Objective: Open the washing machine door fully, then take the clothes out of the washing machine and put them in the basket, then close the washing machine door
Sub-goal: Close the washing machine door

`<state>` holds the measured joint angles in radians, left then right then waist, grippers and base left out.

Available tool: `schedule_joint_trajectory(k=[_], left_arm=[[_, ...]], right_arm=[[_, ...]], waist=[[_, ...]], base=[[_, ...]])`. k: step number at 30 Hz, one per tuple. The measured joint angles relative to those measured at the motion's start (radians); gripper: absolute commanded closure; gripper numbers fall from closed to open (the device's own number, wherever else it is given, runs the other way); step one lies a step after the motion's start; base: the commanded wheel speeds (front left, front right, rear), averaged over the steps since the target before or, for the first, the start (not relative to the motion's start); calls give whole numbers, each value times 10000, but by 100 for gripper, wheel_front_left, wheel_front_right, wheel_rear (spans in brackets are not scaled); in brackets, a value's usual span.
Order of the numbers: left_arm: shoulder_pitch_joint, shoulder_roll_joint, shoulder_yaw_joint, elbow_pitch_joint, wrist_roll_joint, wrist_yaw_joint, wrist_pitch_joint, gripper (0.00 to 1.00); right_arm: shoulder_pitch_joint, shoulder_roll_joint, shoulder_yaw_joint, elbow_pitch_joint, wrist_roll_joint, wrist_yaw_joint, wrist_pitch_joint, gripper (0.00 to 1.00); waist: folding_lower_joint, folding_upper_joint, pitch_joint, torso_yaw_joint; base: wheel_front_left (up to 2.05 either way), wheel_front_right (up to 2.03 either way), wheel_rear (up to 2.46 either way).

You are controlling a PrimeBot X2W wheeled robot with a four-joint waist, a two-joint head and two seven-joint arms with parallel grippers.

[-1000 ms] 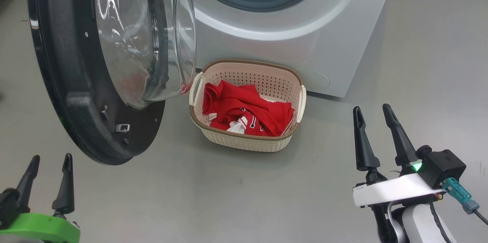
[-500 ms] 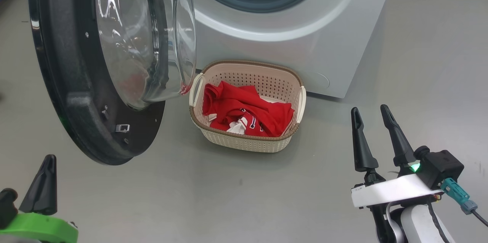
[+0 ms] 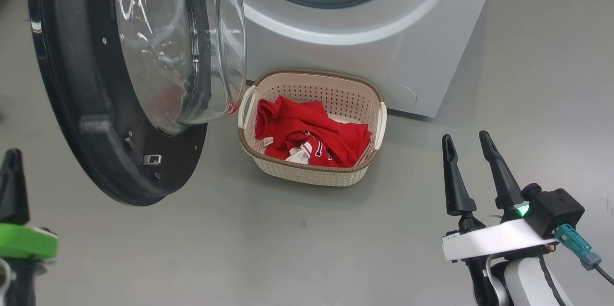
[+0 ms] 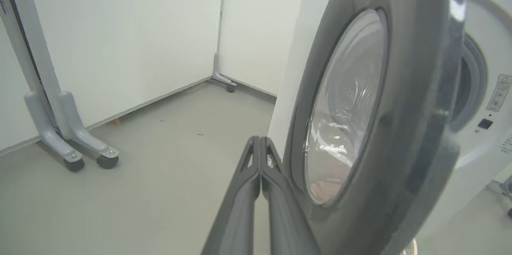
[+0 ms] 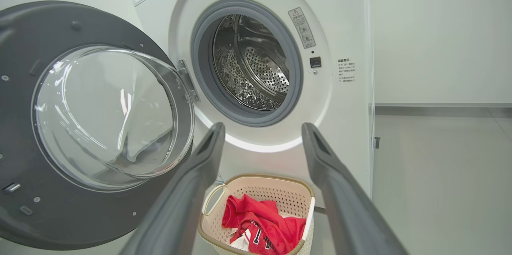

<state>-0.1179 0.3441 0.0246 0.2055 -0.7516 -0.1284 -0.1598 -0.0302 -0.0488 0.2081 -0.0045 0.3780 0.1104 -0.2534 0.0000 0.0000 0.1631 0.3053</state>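
The washing machine door (image 3: 72, 80) stands swung open to the left, its glass bowl bulging toward the basket. The red clothes (image 3: 312, 128) lie in the cream basket (image 3: 312, 73) on the floor, in front of the white washing machine (image 3: 383, 32). My left gripper (image 3: 12, 155) is shut on nothing, low at the left, beyond the door's outer edge. In the left wrist view its joined fingertips (image 4: 260, 140) point past the door's outer face (image 4: 408, 107). My right gripper (image 3: 465, 137) hangs open to the right of the basket. The right wrist view looks between its open fingers (image 5: 263, 127) at the steel drum (image 5: 252, 63), where no clothes show.
Grey floor spreads around the basket and to the machine's right. A wheeled grey stand (image 4: 68, 135) is against the white wall to the left of the door. A second wheeled foot (image 4: 224, 81) sits in the corner.
My left gripper's fingers have closed together, and it has moved left and further up the head view. The right gripper has stayed open and still. The camera has shifted slightly.
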Motion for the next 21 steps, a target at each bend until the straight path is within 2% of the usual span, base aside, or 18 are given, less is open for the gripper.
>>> schedule_joint_trajectory(k=[2,3,7,10,12,16,21], left_arm=[[-274,-125,355,59,-1156,0,667,100],[-274,-125,355,59,-1156,0,667,100],[-725,-686,1346,224,-3599,0,1818,100],[-1063,-782,1942,383,-4870,67,2654,100],[-1370,-782,2247,397,-5547,357,3187,100],[-2087,-988,2886,531,-7400,1264,4493,100],[-2316,-1204,3459,957,-8550,2686,5384,100]], right_arm=[[-1,0,2,0,0,0,0,0],[-1,0,2,0,0,0,0,0],[-8,-2,117,0,0,0,0,0],[-12,2,178,-2,0,0,2,0],[-15,-2,176,-4,0,0,0,0],[-24,-2,90,-6,0,0,0,0],[-25,-2,52,-6,2,0,0,0]], waist=[[0,0,20,-5],[0,0,20,-5],[0,0,73,-45],[0,0,135,-119],[0,0,181,-166],[0,0,280,-273],[0,0,308,-317]], base=[[0,0,0],[0,0,0],[0,0,0],[0,0,0],[0,0,0],[0,0,0],[0,0,0]])
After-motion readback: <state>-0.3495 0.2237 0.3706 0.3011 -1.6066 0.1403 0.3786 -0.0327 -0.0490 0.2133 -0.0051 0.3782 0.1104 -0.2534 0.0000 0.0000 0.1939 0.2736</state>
